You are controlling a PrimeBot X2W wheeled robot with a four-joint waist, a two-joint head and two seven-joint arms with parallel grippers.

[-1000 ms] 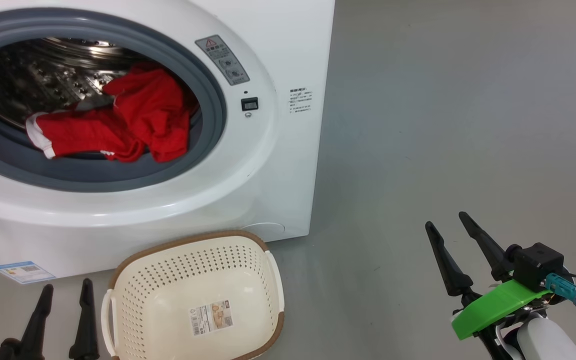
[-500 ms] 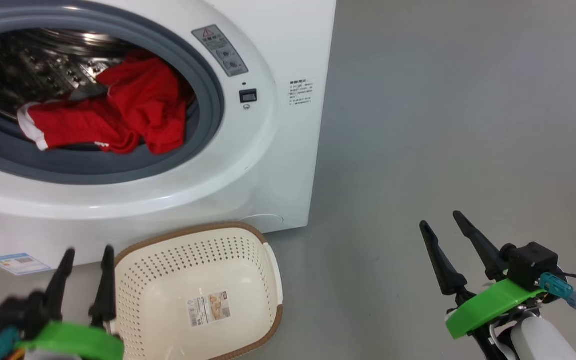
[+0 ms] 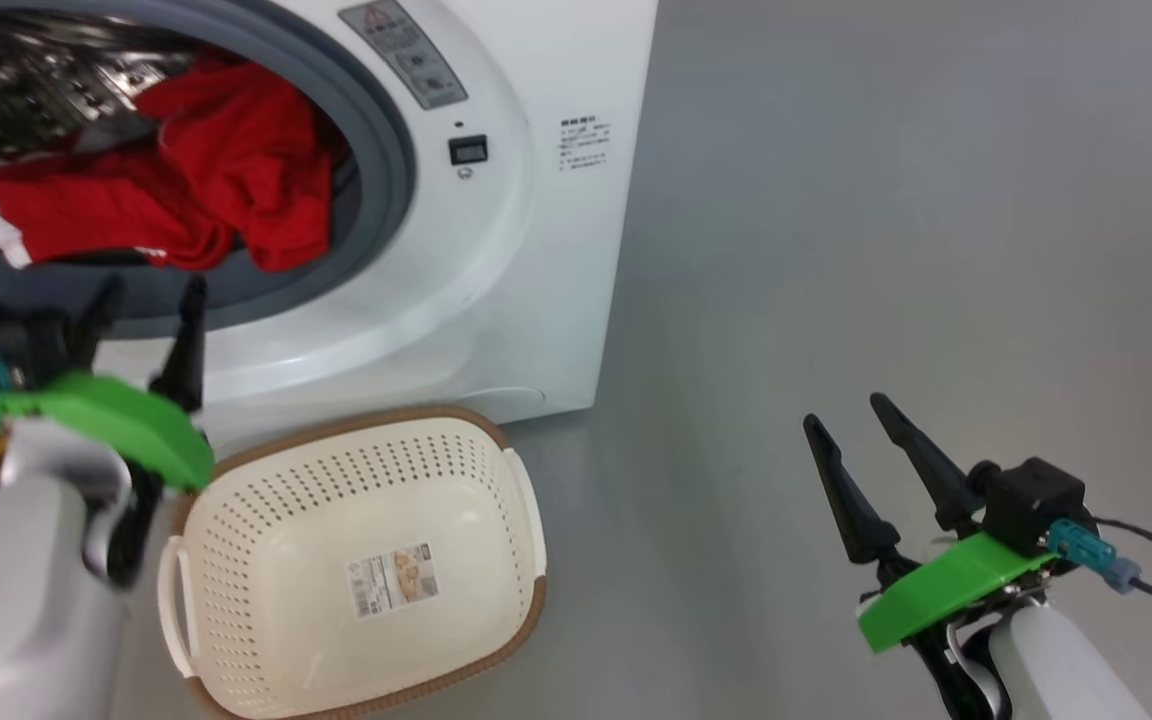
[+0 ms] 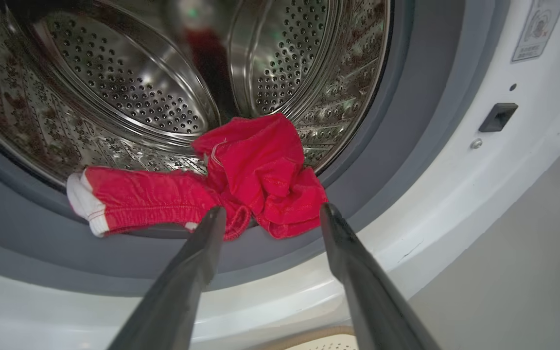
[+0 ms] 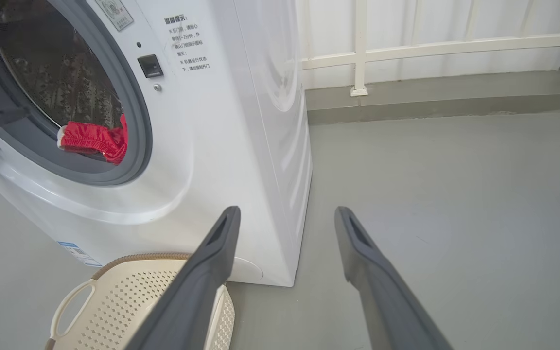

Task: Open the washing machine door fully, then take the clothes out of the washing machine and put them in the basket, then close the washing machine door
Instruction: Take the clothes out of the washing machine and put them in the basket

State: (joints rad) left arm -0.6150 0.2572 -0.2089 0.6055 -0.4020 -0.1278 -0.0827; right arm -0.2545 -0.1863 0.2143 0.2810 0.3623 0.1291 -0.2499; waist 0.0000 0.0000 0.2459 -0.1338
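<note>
Washer (image 3: 536, 250) open; step is taking clothes (image 4: 255, 165) out. Clothes on front lip of drum (image 4: 129, 92). Left hand (image 4: 272, 211) spread, empty, aimed at them. Right hand (image 3: 848, 412) spread, empty. Next: reach in, pinch, drop in basket (image 3: 336, 480).

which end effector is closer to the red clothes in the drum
Left. The left end effector is open just outside the washing machine, fingers aimed at the red clothes, not touching. The right end effector is open over the floor, well to the machine's right.
</note>
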